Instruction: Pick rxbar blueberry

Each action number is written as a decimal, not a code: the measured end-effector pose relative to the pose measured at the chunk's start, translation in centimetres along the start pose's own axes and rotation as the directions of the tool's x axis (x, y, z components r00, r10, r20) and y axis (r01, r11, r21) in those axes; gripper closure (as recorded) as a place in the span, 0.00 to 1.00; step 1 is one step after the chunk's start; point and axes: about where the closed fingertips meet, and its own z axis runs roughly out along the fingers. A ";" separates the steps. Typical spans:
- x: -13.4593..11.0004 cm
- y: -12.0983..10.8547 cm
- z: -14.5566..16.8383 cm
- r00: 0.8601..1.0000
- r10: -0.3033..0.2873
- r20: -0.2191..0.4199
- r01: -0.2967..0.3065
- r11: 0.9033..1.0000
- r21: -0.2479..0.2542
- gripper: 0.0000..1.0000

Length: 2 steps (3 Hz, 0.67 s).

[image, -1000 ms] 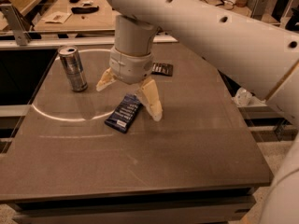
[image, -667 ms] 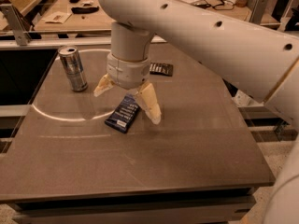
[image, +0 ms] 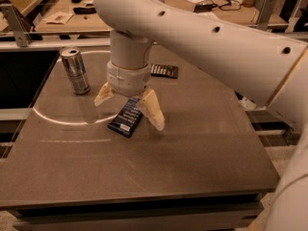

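The rxbar blueberry (image: 126,118) is a flat dark-blue wrapper with white text lines and a white patch at its near end. It lies on the dark table (image: 144,167), slanted, near the middle. My gripper (image: 130,110) hangs from the white arm right over the bar's far end. It is open, with one cream finger (image: 103,95) to the left of the bar and the other (image: 153,110) to its right. The fingertips are just above the table and not closed on the bar. The wrist hides the bar's far end.
A silver can (image: 75,70) stands upright at the table's back left. A black-brown bar wrapper (image: 164,70) lies flat behind the gripper. A pale curved line crosses the table's left half. Benches with clutter stand behind the table.
The gripper has shifted slightly left and down over the blue bar, fingers still spread on both sides of it. The bar, can and dark wrapper have not moved.
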 end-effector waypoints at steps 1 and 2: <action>0.7 -0.2 0.1 1.000 -0.019 -0.007 0.019 1.000 -0.006 0.00; 1.3 -0.5 0.5 0.998 -0.055 -0.018 0.055 0.998 -0.017 0.17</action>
